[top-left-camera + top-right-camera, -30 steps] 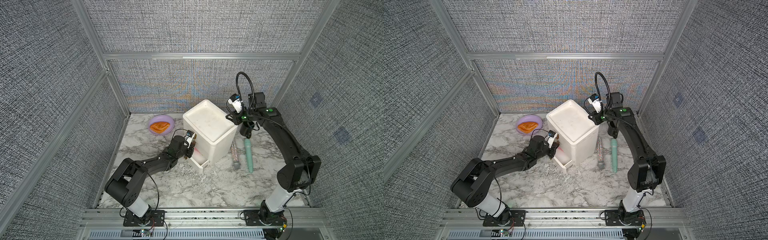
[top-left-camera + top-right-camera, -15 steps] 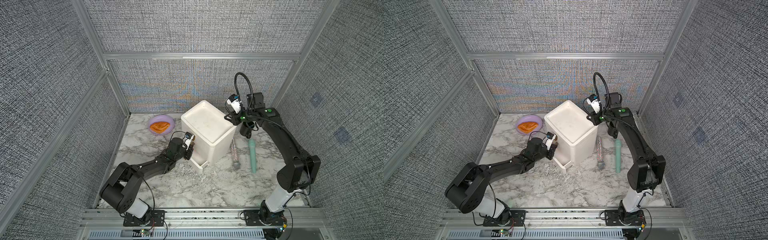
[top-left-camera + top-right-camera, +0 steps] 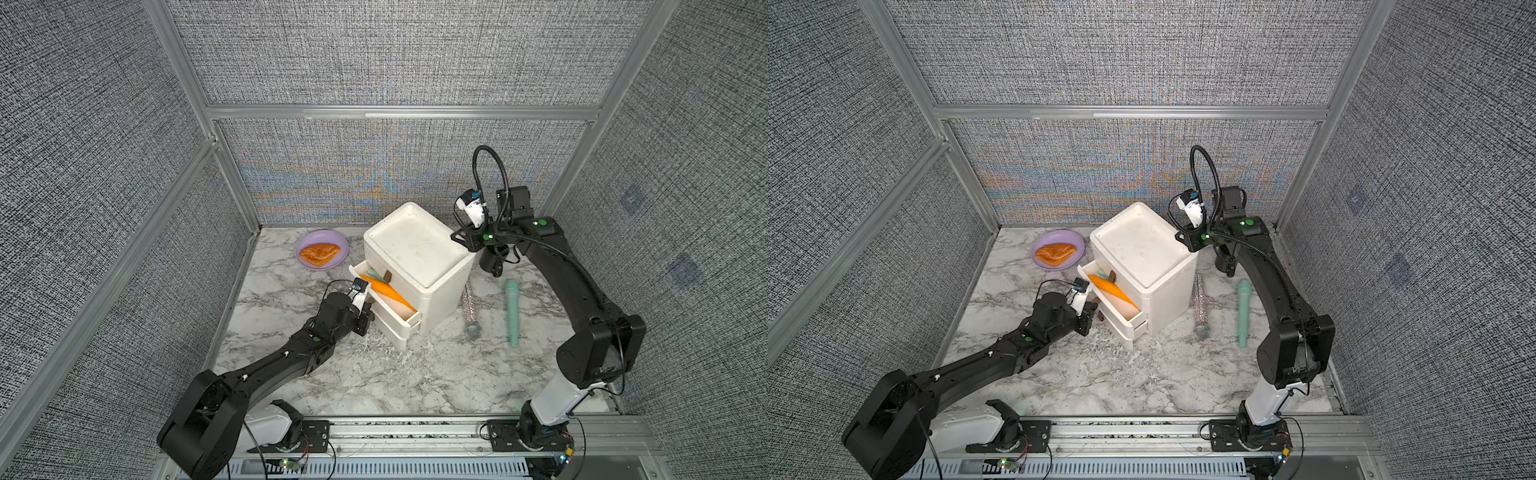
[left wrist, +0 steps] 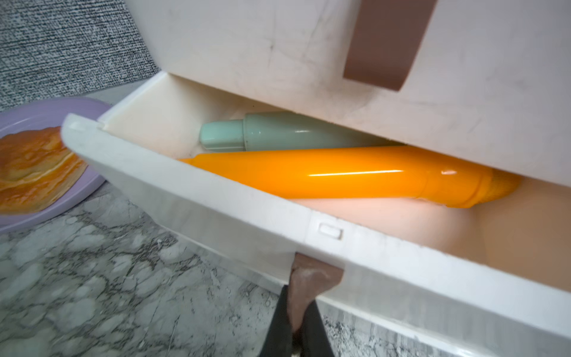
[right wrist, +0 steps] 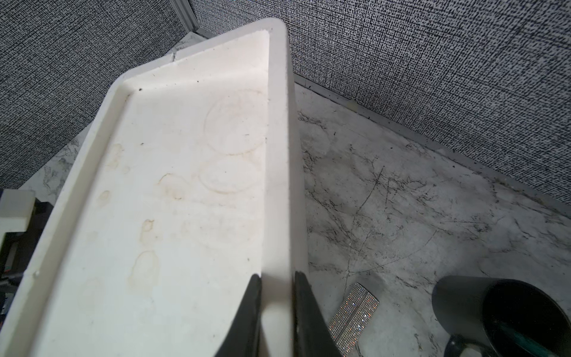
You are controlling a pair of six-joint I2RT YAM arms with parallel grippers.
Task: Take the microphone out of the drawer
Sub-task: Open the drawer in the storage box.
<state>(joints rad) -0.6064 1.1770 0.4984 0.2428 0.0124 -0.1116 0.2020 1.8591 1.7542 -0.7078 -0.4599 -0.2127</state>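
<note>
Newly slid out, the white plastic drawer (image 4: 197, 201) holds one orange microphone (image 4: 340, 176) and one mint-green microphone (image 4: 278, 131); left gripper (image 4: 298, 309) pinches its brown tab (image 4: 315, 278), right gripper (image 5: 275, 296) the white cabinet (image 5: 278, 154)'s rim.

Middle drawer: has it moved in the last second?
Yes. The middle drawer has slid out of the white cabinet, toward the left gripper shut on its brown tab.

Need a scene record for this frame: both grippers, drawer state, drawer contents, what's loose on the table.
left gripper: shut on brown drawer handle
right gripper: shut on top rim of drawer unit
drawer: second from top, open
in drawer: orange microphone, green microphone partly hidden
on table: glitter microphone, mint microphone, purple plate with pastry
</note>
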